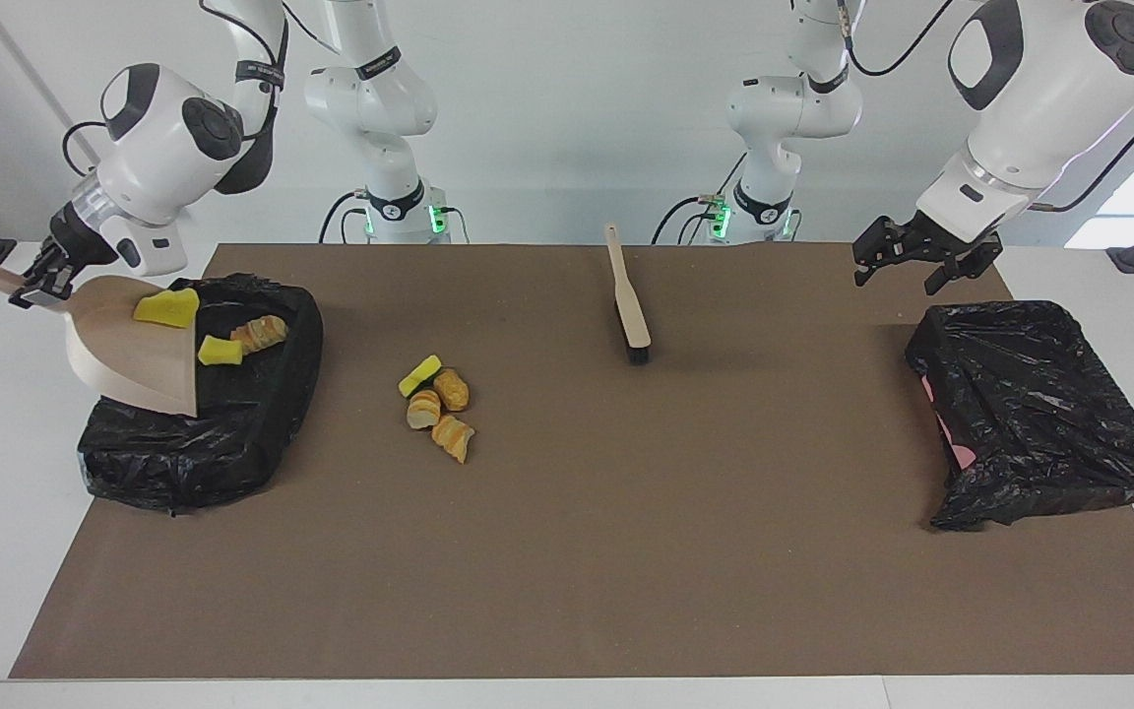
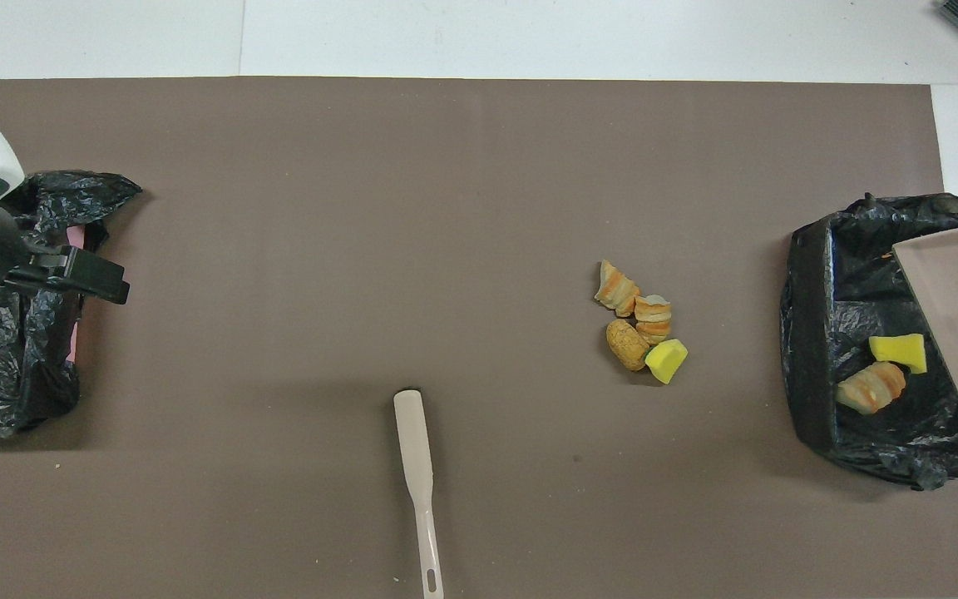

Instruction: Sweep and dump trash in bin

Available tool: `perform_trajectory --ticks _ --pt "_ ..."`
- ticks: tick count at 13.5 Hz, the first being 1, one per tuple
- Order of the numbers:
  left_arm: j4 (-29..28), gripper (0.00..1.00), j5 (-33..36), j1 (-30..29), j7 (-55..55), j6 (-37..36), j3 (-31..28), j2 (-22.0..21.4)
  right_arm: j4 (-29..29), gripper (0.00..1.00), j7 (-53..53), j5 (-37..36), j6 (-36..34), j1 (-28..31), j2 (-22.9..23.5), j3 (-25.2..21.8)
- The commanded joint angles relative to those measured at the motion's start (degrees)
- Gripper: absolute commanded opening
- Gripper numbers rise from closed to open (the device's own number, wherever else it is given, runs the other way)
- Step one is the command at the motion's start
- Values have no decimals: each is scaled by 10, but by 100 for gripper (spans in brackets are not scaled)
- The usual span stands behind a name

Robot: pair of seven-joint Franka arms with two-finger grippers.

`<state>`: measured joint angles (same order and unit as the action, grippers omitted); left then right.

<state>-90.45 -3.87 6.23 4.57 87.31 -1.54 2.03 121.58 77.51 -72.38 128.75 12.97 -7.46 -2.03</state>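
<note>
Right gripper [image 1: 40, 281]: clenched on the dustpan [image 1: 124, 345] handle, pan tilted mouth-down over the lined bin [image 1: 232, 433] so trash slides off.
Trash: one yellow sponge [image 1: 165, 307] on the pan; a sponge chunk [image 1: 222, 350] and croissant piece [image 1: 259, 332] in the bin; four-piece pile [image 1: 437, 409] on the mat, just beside the bin, with bare mat around it.
Brush [image 1: 629, 300]: lying unheld, nearer the robots than the pile.
Left gripper [image 1: 921, 258]: released, empty, waiting above the second black bag [image 1: 1039, 414].
</note>
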Motion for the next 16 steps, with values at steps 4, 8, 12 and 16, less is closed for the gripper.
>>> perform_trajectory --ticks 4,8,12,16 --pt "-18 100 21 -4 7 18 6 -17 18 0 -13 -72 -51 -63 -40 5" --pt "-17 100 21 -10 3 21 5 -17 39 0 -125 -114 -97 -93 -74 6" --pt "-17 100 22 -9 3 21 5 -17 64 0 -135 -131 -92 -89 -92 6" --pt "-17 100 22 -10 3 21 5 -17 19 0 -130 -33 -97 -94 -90 9"
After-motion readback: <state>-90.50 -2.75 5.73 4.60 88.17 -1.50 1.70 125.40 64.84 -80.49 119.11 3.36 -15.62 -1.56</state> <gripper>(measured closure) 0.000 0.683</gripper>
